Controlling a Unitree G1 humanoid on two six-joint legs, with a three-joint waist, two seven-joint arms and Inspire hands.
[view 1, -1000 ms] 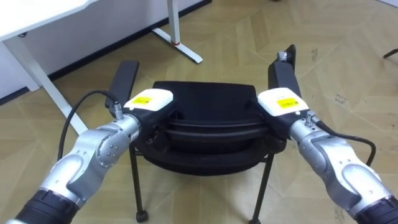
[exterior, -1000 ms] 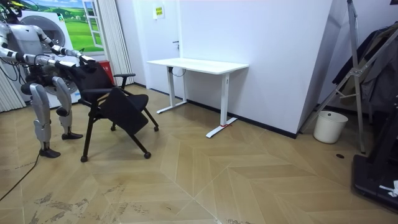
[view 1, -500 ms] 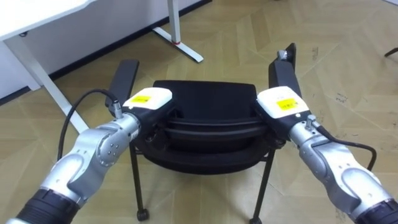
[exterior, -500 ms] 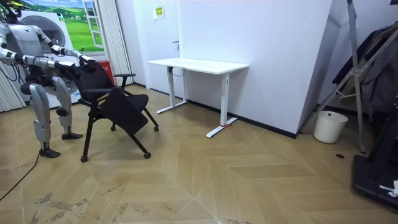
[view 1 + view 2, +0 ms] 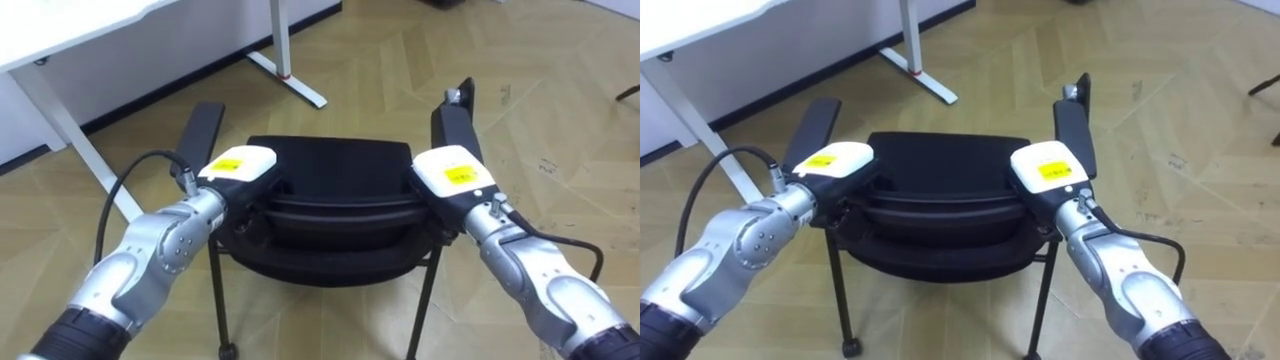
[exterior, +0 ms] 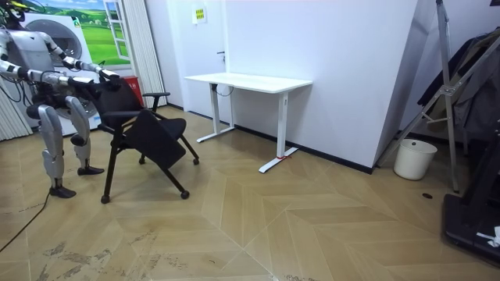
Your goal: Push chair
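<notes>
A black chair (image 5: pixel 330 170) with two armrests stands right in front of me, seen from behind and above. My left hand (image 5: pixel 238 165) lies on the left end of its backrest top and my right hand (image 5: pixel 455 172) on the right end. Both hands' fingers blend into the black backrest and are hidden. In the room view the chair (image 6: pixel 144 129) stands at the room view's left, its writing tablet hanging down. I stand behind it with both arms stretched out to the backrest.
A white desk (image 6: pixel 250 80) stands by the wall beyond the chair, its leg and foot (image 5: pixel 290 75) ahead on my left. A white bin (image 6: pixel 414 158) and a dark rack (image 6: pixel 453 94) are at the room view's far right. Bare wooden floor (image 6: pixel 273 218) lies between.
The eye view has shifted slightly. Both hands stay on the backrest, and the chair has not visibly moved in the room view.
</notes>
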